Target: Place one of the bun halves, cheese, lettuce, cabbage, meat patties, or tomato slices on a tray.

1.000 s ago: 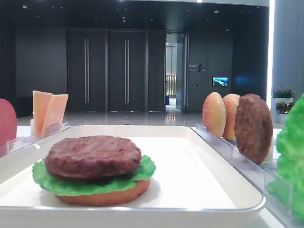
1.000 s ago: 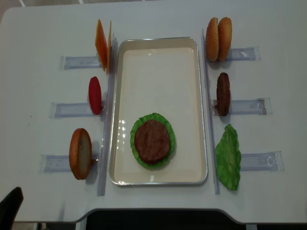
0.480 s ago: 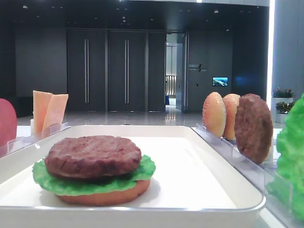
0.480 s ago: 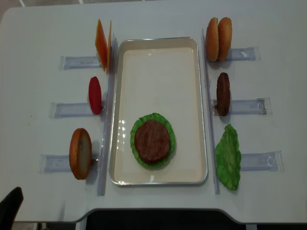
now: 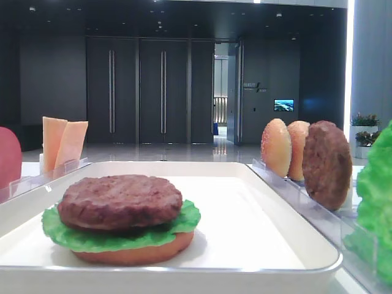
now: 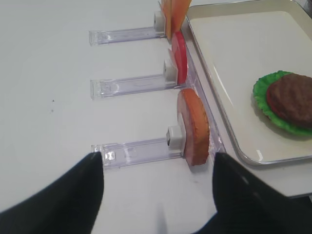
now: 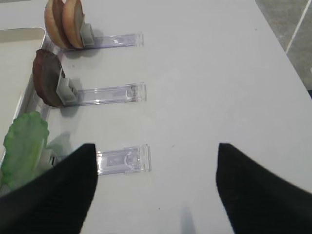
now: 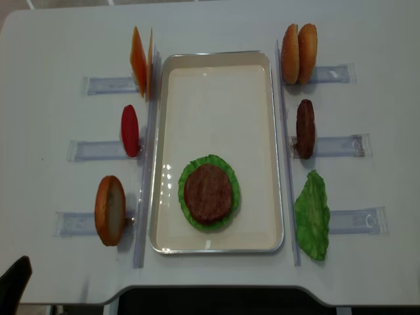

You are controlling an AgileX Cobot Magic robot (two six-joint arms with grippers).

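Now your right hand [image 7: 155, 187] is wide and holds nothing; the standing meat patty [image 7: 46, 78] is ahead to its left. Your left hand [image 6: 157, 192] is wide too, the tray [image 6: 229, 141] ahead to its right.

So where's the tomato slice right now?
In the overhead view the tomato slice stands on edge in a clear rack left of the tray, between the cheese behind it and a bun half in front.
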